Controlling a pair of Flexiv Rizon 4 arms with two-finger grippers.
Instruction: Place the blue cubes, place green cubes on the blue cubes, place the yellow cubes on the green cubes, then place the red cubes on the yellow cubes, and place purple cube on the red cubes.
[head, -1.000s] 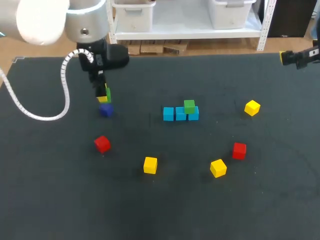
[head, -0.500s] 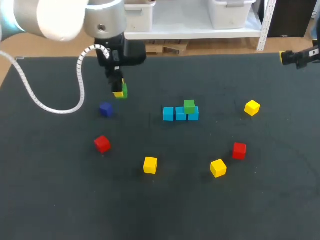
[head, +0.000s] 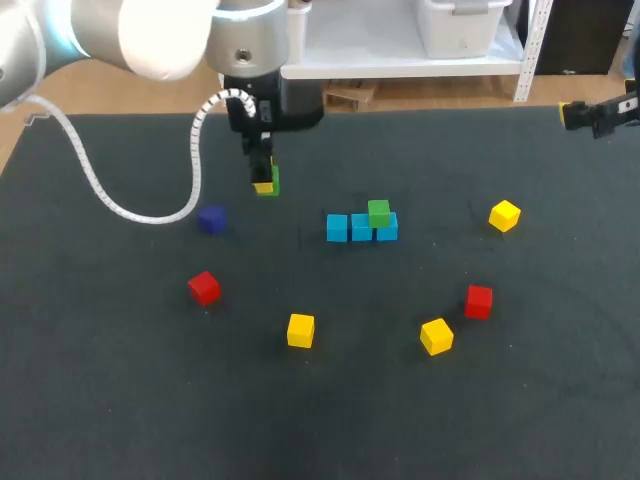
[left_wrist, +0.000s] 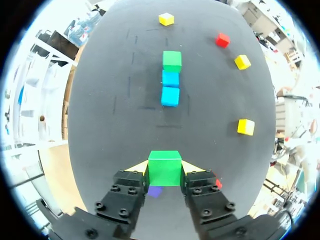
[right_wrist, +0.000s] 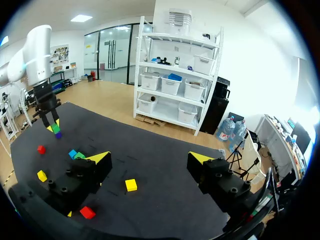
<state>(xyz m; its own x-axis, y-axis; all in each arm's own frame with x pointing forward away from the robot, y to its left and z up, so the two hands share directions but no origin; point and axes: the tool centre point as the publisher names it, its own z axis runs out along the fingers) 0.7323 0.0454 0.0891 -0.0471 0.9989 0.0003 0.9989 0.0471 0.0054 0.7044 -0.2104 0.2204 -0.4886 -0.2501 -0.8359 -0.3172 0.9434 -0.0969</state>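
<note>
Green cube (left_wrist: 164, 166) — my left claw (head: 265, 183) is clenching it; I am planning to lower it squarely onto the bare blue cubes (head: 338, 228), flush beside the stacked green cube (head: 378, 211).

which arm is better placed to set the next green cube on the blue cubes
Left. The left gripper is shut on a green cube, close to the blue cubes. The right gripper is open, empty and farther away.
</note>
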